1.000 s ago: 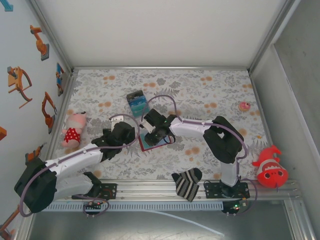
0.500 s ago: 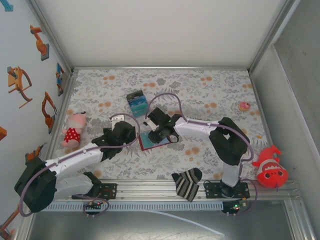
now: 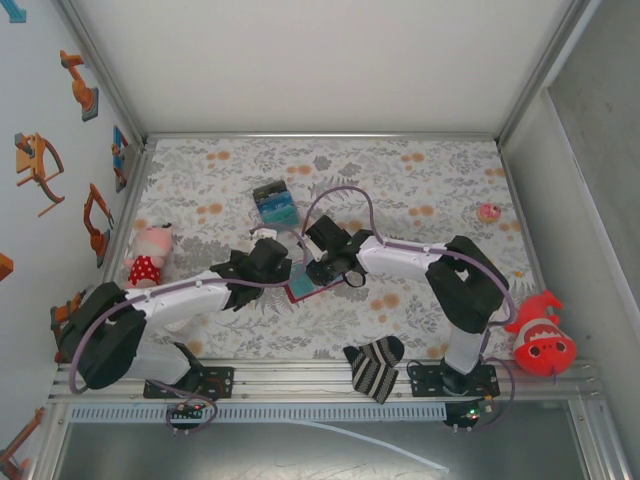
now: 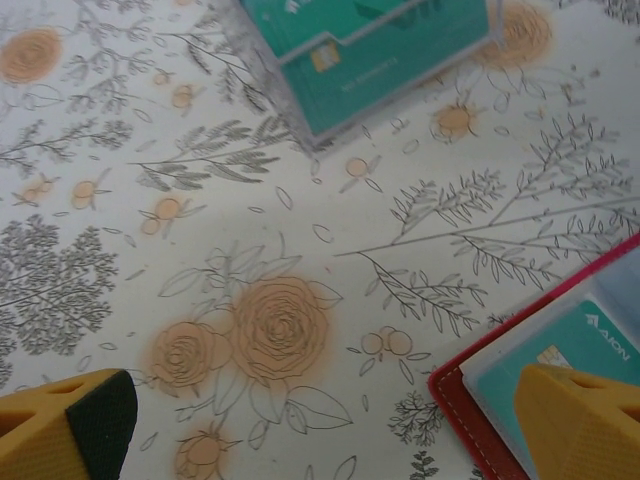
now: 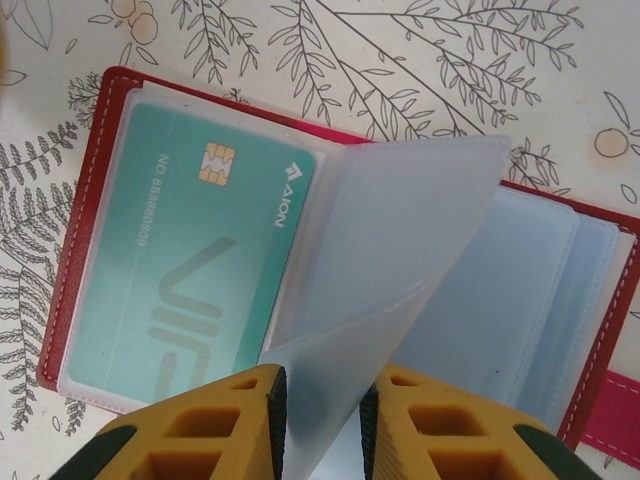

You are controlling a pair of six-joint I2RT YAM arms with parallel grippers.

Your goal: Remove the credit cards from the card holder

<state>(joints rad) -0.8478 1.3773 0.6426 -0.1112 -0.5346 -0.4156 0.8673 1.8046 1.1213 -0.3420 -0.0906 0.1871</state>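
Red card holder [image 5: 75, 260] lies open mid-counter [image 4: 300, 200], a teal credit card [image 5: 200, 290] tucked in its left pocket. The right pincer [image 5: 320, 410] is partly open around a clear sleeve [image 5: 400, 250] that stands up from the holder. The left pincer [image 4: 325, 420] hangs released, spread wide just left of the holder, one finger over its edge.

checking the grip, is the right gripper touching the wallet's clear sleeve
Touching. The right wrist view shows the right gripper partly open around the clear sleeve, touching its lower edge.
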